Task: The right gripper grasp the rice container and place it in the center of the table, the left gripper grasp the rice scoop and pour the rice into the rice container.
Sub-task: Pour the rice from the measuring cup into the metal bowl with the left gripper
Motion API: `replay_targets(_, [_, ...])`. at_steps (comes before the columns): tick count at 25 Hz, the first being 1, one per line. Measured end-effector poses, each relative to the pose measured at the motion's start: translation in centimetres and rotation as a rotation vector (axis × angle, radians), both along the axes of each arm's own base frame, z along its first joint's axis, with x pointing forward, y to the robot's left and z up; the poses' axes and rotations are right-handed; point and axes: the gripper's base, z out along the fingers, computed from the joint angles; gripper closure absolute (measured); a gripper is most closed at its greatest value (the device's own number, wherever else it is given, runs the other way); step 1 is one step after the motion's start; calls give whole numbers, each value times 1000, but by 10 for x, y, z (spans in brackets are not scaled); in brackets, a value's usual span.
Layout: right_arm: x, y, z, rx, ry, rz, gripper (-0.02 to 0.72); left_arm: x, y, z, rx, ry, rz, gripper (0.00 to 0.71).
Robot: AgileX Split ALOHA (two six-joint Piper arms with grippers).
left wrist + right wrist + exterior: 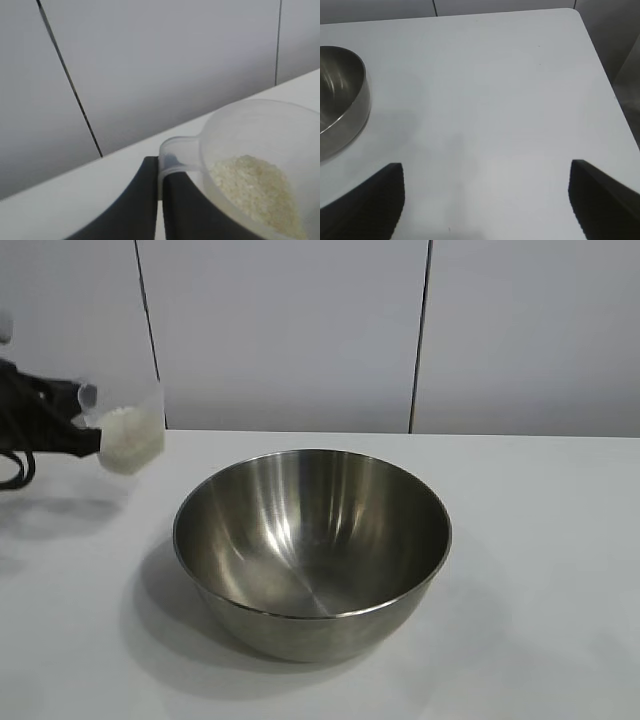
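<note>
White table (560, 540), left gripper (85, 435) aloft

Rice container (312, 550) mid-table (540, 570) — rice scoop (128, 435) aloft to its left, rice (128, 445) inside.

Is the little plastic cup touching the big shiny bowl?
Apart. The exterior view shows the rice scoop held in the air, left of the rice container, with bare table between.

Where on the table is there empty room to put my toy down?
Bare table lies right of the steel bowl, out to the edge, under the open right pincer. It is crowded above the table left of the bowl, where the left pincer holds the rice scoop up.
</note>
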Motion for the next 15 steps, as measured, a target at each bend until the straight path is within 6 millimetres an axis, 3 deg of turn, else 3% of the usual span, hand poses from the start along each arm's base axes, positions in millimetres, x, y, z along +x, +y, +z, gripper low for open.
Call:
replay_targets(3, [0,0,0,0,0,0,93,-11,-41,10,190,-69,-137,698])
replay_targets(6, [0,0,0,0,-1,0,93,-25,-69,13,357,-180,-259,698])
replay_targets(10, [0,0,0,0,0,0,93,-39,-89,12,603,-396,-412,699])
replay_targets(15, [0,0,0,0,0,0,93,-47,-99,13,815,-633,-538,699])
